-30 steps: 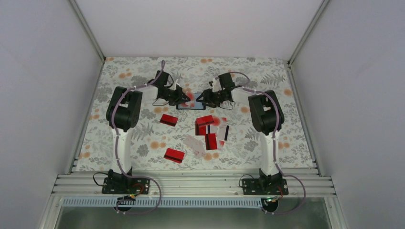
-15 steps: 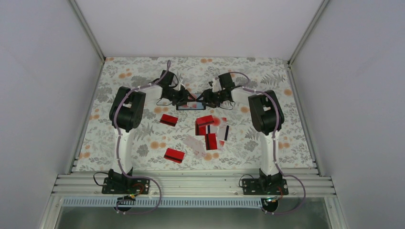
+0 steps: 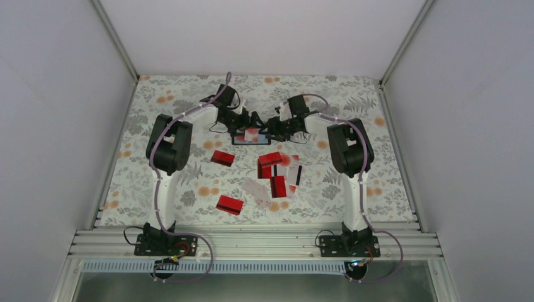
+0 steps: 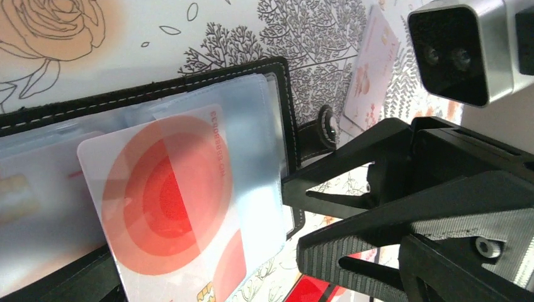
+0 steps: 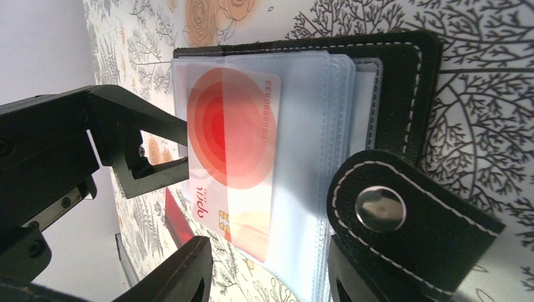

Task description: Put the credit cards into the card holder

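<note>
The whitish, red-circled plastic credit card [image 5: 233, 145], thin, stiff and slick, lies seemingly part-tucked in a clear pocket [image 5: 305, 126] of the black leather card holder [image 5: 403, 82], between both pincers on the floral worktop [image 4: 94, 38]. The left pincer [image 3: 250, 124] gapes empty at its outer edge, likely best pushed there; the right pincer [image 4: 293, 220], half open, straddles the holder's edge, grip unclear.

In the upper middle of the frame, both arms bend inward over the flowered table [image 3: 157, 100]. The left gripper [image 3: 250, 121] and right gripper [image 3: 269, 130] meet at the open card holder [image 3: 241, 140]. A whitish card with a red patch [image 3: 252, 134] lies on the holder. Lower down, toward the centre, a red card [image 3: 222, 158], a second red card [image 3: 230, 204] and a cluster of red and whitish cards [image 3: 277, 173] lie loose.
</note>
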`<state>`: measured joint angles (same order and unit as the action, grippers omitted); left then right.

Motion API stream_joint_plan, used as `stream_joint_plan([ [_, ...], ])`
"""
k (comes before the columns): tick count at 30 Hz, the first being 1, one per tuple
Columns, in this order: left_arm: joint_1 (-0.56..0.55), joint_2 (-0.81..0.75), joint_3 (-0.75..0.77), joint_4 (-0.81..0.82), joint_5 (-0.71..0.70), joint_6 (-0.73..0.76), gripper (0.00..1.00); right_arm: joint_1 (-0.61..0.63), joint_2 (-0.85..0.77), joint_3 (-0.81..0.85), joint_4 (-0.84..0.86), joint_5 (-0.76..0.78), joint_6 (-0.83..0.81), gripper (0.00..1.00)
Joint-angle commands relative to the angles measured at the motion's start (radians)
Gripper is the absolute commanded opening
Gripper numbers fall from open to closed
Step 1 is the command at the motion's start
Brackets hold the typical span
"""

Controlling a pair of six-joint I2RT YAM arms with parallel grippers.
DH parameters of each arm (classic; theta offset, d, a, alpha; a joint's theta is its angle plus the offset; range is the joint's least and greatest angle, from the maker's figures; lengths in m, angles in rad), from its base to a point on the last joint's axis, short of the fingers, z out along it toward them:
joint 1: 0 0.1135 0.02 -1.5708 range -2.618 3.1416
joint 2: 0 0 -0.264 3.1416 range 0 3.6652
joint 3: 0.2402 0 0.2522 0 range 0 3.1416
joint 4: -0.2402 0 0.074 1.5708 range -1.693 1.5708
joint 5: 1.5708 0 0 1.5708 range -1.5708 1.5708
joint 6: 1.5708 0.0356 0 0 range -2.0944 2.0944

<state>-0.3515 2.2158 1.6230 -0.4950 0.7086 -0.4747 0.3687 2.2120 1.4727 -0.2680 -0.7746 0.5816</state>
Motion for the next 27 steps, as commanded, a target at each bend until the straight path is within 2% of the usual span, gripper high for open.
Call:
stream_joint_plan([
  [1, -0.010, 0.003, 0.025, -0.124, -0.094, 0.055, 1.00, 0.001, 0.040, 0.020, -0.043, 0.021, -0.019, 0.47],
  [5, -0.015, 0.000, 0.083, -0.195, -0.203, 0.087, 1.00, -0.001, 0.041, 0.039, -0.049, 0.021, -0.019, 0.47],
  [15, -0.032, 0.041, 0.129, -0.210, -0.194, 0.095, 0.94, -0.002, 0.057, 0.059, -0.054, 0.011, -0.019, 0.46],
  [21, -0.042, 0.061, 0.155, -0.213, -0.171, 0.086, 0.81, -0.002, 0.058, 0.057, -0.057, 0.011, -0.022, 0.46],
  [27, -0.062, 0.096, 0.227, -0.291, -0.231, 0.089, 0.70, -0.003, 0.059, 0.054, -0.054, 0.007, -0.022, 0.45],
])
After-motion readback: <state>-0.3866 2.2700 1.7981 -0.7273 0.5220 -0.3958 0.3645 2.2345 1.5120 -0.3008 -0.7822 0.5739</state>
